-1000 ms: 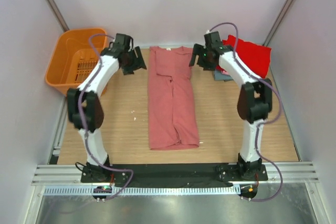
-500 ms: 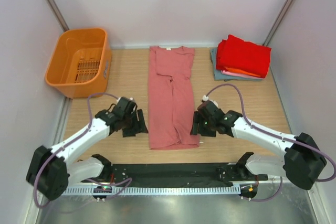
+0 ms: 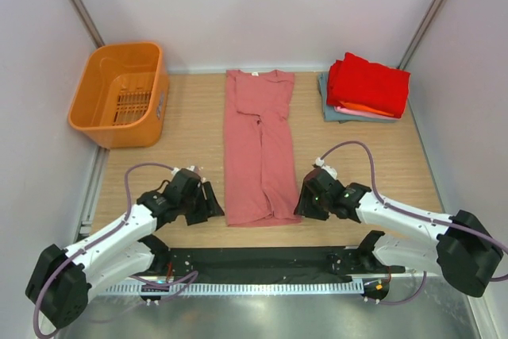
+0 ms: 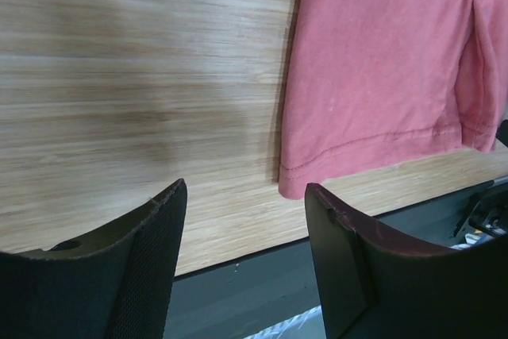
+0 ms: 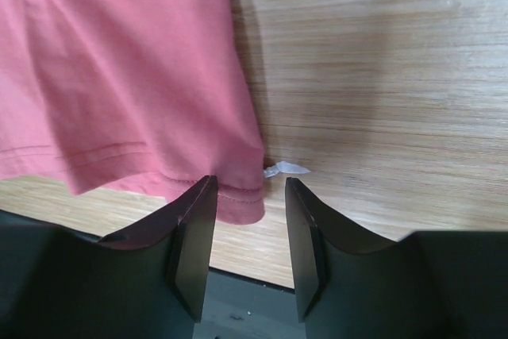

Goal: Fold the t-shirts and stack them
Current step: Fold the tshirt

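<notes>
A salmon-pink t-shirt lies folded into a long strip down the middle of the table, collar at the far end. My left gripper is open beside its near left hem corner. My right gripper is open at its near right hem corner, with the corner between the fingers. A stack of folded shirts, bright red on top with orange, pale pink and grey-blue below, sits at the far right.
An orange plastic basket stands at the far left. A small white scrap lies on the wood by the right hem corner. The black table edge runs just in front of both grippers.
Both arms have swung from the far end of the shirt down to its near hem. In the last half second each gripper moved slightly nearer the front edge.
</notes>
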Robot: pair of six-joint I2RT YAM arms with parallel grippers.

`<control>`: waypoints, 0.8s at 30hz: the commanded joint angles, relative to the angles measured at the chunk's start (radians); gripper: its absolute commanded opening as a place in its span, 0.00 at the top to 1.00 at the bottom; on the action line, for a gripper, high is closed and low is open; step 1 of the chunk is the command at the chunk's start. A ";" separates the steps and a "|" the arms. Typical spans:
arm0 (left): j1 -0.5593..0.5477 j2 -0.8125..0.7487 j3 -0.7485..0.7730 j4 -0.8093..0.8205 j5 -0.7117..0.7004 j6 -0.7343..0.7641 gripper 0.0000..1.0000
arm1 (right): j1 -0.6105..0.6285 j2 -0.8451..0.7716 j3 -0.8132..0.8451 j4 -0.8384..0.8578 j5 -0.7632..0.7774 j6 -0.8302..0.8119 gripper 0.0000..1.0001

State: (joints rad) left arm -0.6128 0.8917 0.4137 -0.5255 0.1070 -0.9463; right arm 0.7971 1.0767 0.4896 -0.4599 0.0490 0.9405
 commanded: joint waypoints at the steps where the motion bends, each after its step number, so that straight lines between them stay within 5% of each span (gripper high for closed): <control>1: -0.033 -0.001 -0.004 0.099 0.007 -0.054 0.38 | 0.005 0.009 -0.032 0.078 -0.001 0.035 0.55; 12: -0.156 0.125 -0.038 0.193 -0.055 -0.123 0.39 | 0.010 -0.004 -0.072 0.125 -0.031 0.040 0.54; 15: -0.176 0.147 -0.038 0.200 -0.075 -0.135 0.42 | 0.016 -0.009 -0.083 0.142 -0.037 0.041 0.62; 22: -0.196 0.203 -0.036 0.258 -0.084 -0.140 0.66 | 0.017 -0.011 -0.098 0.164 -0.037 0.038 0.89; 24: -0.203 0.230 -0.033 0.275 -0.081 -0.138 0.83 | 0.017 -0.012 -0.098 0.165 -0.035 0.035 0.96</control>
State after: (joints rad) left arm -0.8047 1.0916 0.3882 -0.2859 0.0566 -1.0870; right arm 0.8062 1.0775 0.3950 -0.3218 0.0055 0.9756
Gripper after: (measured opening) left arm 0.205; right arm 0.069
